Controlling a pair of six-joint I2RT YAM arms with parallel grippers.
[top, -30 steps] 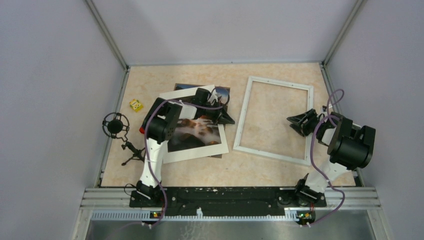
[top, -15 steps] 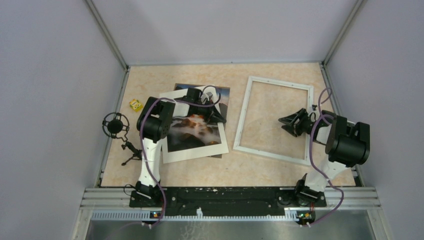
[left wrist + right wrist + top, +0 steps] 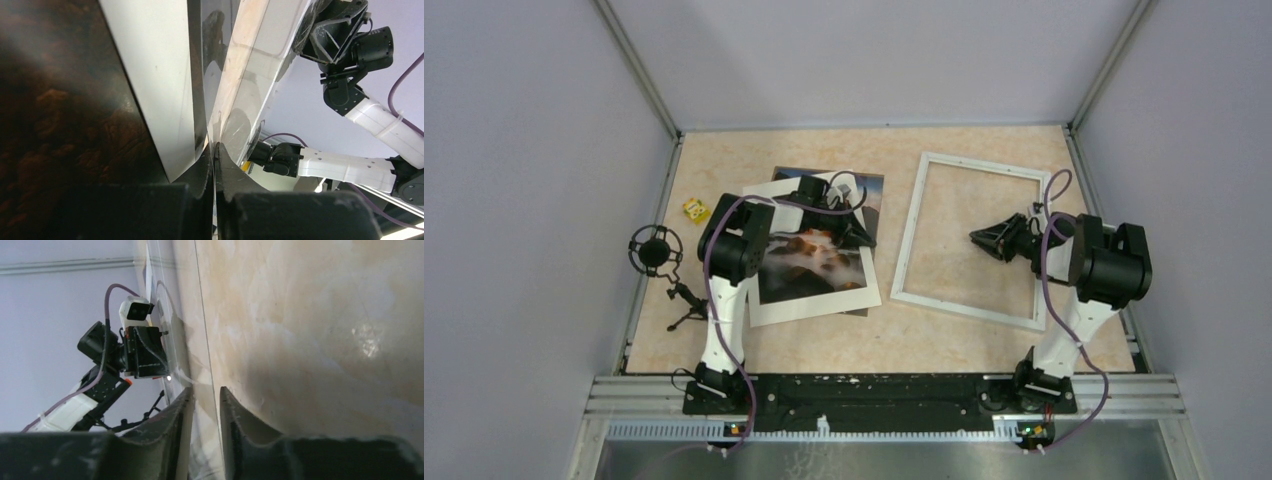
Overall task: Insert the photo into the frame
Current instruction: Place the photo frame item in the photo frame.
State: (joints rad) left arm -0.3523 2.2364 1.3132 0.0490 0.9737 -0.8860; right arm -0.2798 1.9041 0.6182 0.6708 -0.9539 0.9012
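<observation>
The photo [image 3: 809, 268], a dark print with an orange glow, lies flat under a white mat [image 3: 814, 302] left of centre. Up close the photo [image 3: 50, 125] and the mat [image 3: 155, 75] run beside the left fingers. My left gripper [image 3: 852, 228] hangs over the mat's right edge. Its jaws [image 3: 215, 150] are pressed together on the edge of a thin clear sheet [image 3: 250, 75]. The frame [image 3: 907, 240], thin white bars, lies flat on the right. My right gripper [image 3: 976, 238] points left over the frame's opening. Its jaws [image 3: 206, 392] stand slightly apart around a clear sheet's edge [image 3: 207, 440].
A second dark print [image 3: 874, 190] peeks out from under the mat's far corner. A small yellow block [image 3: 696, 210] and a black stand [image 3: 659, 255] sit by the left wall. Metal posts and grey walls close in the table on three sides.
My right gripper has swung left from the frame's right bar to over its opening, and its jaws have narrowed. The left gripper shifted slightly left and back, still shut.
</observation>
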